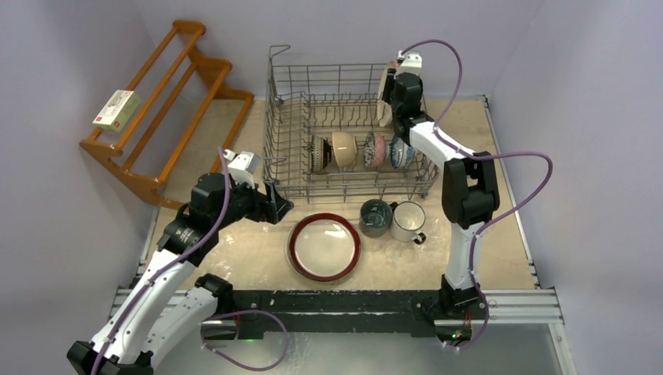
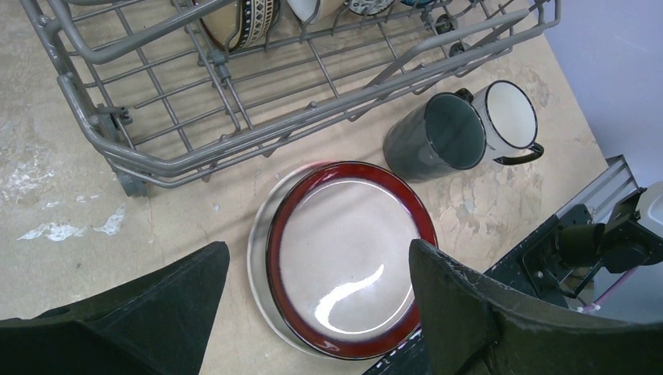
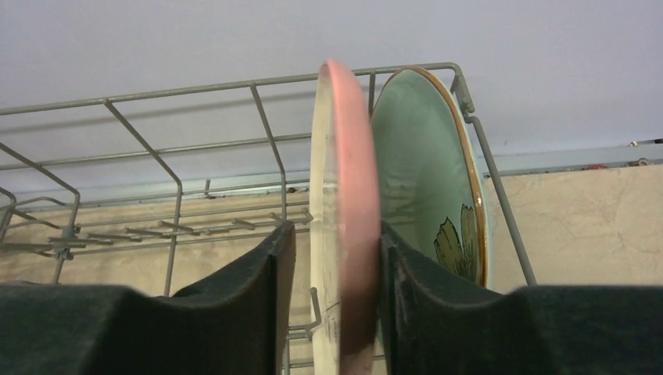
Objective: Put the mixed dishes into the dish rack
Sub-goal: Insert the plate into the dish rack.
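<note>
Pink plate (image 3: 344, 195) upright in dish rack (image 3: 266, 144), beside mint plate (image 3: 414, 172). Right gripper (image 3: 335, 242) straddles rim, jaws slack, gap one side. Left gripper (image 2: 317, 262) spread wide, empty, above red-rimmed plate (image 2: 352, 234) before rack. Glazed ceramic: likely heavy, slippery, chippable; pinch rim.

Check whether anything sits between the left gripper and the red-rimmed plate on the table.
Nothing visible does. The left gripper is open, facing the red-rimmed plate with the gap between them clear. The dark mug, white mug and dish rack all stand beyond the plate, not between.
</note>
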Action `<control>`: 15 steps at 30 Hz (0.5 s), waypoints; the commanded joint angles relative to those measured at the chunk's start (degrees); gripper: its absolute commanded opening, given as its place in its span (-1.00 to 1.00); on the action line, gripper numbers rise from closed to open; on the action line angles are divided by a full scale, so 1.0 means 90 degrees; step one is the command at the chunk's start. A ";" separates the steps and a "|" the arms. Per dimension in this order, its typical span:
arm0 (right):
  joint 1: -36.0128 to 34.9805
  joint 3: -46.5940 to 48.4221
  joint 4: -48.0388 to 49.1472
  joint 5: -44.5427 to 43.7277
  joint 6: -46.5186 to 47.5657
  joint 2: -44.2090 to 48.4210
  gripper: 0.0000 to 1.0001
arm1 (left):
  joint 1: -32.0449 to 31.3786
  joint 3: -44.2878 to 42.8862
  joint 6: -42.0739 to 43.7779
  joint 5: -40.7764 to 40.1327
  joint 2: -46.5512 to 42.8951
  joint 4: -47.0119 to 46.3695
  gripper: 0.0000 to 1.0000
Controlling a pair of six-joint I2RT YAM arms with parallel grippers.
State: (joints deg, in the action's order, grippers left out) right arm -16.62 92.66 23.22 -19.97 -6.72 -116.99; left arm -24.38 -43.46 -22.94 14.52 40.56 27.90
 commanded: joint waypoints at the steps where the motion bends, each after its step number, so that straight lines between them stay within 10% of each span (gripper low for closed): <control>1: 0.0021 0.0188 0.0317 -0.0109 -0.0192 0.0230 -0.01 | 0.0043 0.0019 0.0068 -0.0027 -0.0004 -0.0214 0.66; 7: 0.0030 0.0129 0.0193 -0.0462 -0.0196 0.0304 0.46 | 0.0043 0.0024 0.0068 -0.0032 -0.0027 -0.0219 0.66; 15: 0.0030 -0.0212 0.0198 -0.0485 -0.0377 0.0948 0.56 | 0.0043 0.0024 0.0068 -0.0032 -0.0053 -0.0219 0.66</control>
State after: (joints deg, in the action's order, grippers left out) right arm -16.43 91.72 23.18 -22.65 -8.47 -115.37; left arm -24.38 -43.46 -22.94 14.52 40.53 27.88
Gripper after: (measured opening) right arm 0.777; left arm 0.833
